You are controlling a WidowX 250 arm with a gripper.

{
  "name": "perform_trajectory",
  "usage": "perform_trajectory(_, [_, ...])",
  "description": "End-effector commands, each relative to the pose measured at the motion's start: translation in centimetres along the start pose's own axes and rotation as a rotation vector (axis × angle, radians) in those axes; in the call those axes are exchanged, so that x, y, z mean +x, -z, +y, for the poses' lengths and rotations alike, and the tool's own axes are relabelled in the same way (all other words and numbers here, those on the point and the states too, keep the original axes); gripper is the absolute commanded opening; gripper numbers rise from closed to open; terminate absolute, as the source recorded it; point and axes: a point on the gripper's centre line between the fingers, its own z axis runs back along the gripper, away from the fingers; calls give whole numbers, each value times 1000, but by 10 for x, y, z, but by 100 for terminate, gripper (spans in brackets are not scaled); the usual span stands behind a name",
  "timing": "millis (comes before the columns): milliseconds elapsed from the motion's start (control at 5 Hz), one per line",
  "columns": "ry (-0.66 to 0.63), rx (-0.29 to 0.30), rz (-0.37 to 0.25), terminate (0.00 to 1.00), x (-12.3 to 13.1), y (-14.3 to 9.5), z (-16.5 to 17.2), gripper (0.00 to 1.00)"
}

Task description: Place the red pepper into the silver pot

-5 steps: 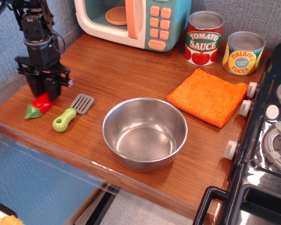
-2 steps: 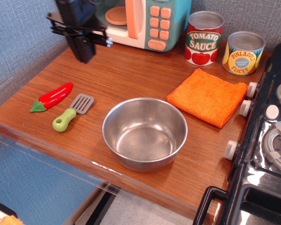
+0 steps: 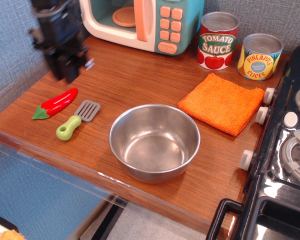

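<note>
The red pepper (image 3: 56, 103) lies flat on the wooden counter at the left, green stem cap toward the front left edge. The silver pot (image 3: 154, 141) stands empty at the counter's middle front, well to the pepper's right. My gripper (image 3: 67, 70) hangs blurred above the counter's left rear, a little behind and above the pepper, holding nothing. Its fingers (image 3: 70, 72) look close together, but motion blur hides whether they are open or shut.
A green-handled grey spatula (image 3: 77, 120) lies between pepper and pot. A toy microwave (image 3: 145, 22) stands at the back, with a tomato sauce can (image 3: 217, 40) and pineapple can (image 3: 259, 56). An orange cloth (image 3: 222, 102) lies right; the stove (image 3: 290, 150) borders the right edge.
The gripper was down over the pepper, then rose and moved back right, leaving the pepper on the counter. It has now come back left and lower toward the pepper.
</note>
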Motion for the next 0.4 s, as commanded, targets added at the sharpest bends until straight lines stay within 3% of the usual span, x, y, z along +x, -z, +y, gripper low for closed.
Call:
perform_trajectory(0, [70, 13, 65, 0, -33, 29, 47, 100])
perform_trajectory(200, [101, 13, 102, 0, -34, 44, 51, 100])
